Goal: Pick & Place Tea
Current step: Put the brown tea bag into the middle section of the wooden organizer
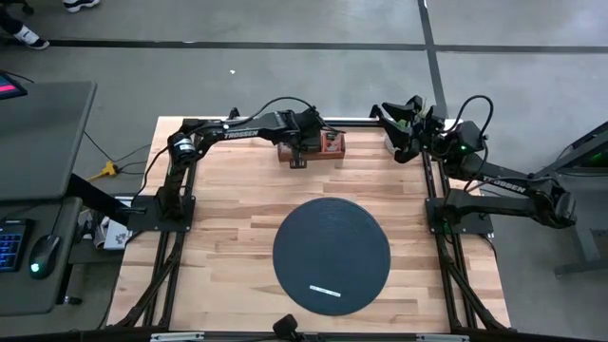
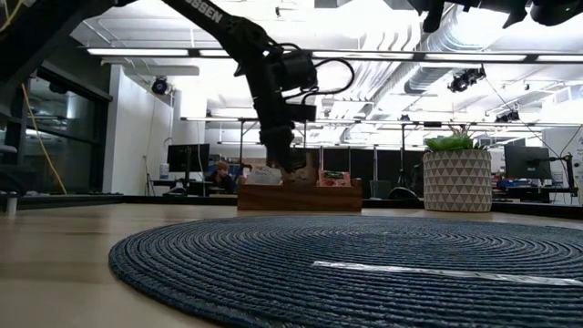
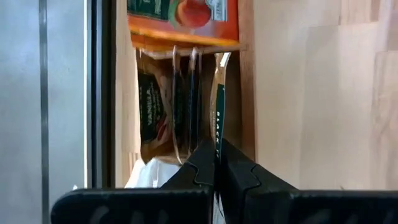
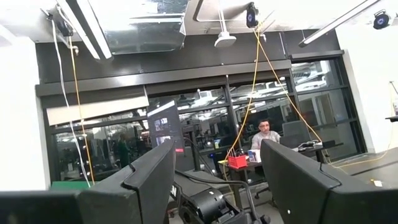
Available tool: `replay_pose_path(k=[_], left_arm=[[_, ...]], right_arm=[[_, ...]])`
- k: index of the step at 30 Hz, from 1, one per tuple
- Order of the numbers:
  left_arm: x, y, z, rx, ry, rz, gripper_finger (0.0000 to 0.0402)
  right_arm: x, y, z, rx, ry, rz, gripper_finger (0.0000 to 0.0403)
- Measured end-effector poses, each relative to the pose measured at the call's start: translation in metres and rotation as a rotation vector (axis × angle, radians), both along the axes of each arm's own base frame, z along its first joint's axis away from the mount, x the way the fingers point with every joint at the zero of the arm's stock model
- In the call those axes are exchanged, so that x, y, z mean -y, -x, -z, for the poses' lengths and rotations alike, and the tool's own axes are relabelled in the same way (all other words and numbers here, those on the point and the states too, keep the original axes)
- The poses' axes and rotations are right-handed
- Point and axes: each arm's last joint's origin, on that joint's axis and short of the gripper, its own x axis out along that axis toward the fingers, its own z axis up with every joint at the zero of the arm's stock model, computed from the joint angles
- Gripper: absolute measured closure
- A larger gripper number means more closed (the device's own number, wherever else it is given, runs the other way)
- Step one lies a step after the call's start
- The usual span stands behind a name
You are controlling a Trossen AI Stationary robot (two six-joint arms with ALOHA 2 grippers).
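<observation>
Left gripper is down in the wooden box at the table's far edge, fingers pressed together with a sachet edge pinched between the tips. It looks like one tea sachet, standing on edge; the rest of the tea stands packed just beside the fingers, on one side only, with the box wall close on the other.

Risks, as a judgement:
- The pinch is only on the top edge, so the sachet could slip out on the lift.
- Neighbouring sachets sit tight against it; friction could drag a second one up or tip the row.
- The fingers are close to the box wall, so a skewed pull could snag or shift the box.

The round mat, the likely drop spot, is well apart from the fingers, with a white strip on it.

Right gripper is parked raised at the far right corner, fingers wide apart, holding nothing.
</observation>
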Motion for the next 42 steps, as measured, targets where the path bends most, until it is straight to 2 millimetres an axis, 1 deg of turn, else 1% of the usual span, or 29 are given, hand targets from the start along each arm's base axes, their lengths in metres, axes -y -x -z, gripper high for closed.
replay_pose_path(k=[15, 18, 20, 28, 31, 34, 42], left_arm=[[0.0, -0.002, -0.001, 0.022, 0.007, 0.008, 0.0401], [-0.001, -0.005, 0.008, 0.018, 0.028, 0.017, 0.0401], [0.0, -0.003, 0.012, -0.001, 0.065, 0.028, 0.0401], [-0.001, -0.006, 0.008, 0.037, 0.03, 0.023, 0.0401], [-0.004, -0.005, 0.008, 0.034, 0.031, 0.017, 0.0398], [-0.004, -0.005, 0.008, 0.044, 0.052, 0.031, 0.0375], [-0.005, -0.008, 0.005, 0.06, 0.001, 0.018, 0.0269]], right_arm=[[-0.001, -0.001, 0.001, -0.017, -0.012, -0.043, 0.0171], [-0.001, -0.001, 0.001, -0.017, -0.012, -0.043, 0.0171], [-0.001, -0.001, 0.001, -0.017, -0.012, -0.043, 0.0171], [-0.001, -0.001, 0.002, -0.021, -0.013, -0.046, 0.0171], [-0.001, -0.001, 0.002, -0.021, -0.013, -0.046, 0.0171], [-0.001, -0.001, 0.002, -0.023, -0.01, -0.054, 0.0171], [-0.001, -0.002, 0.003, -0.036, -0.01, -0.066, 0.0171]])
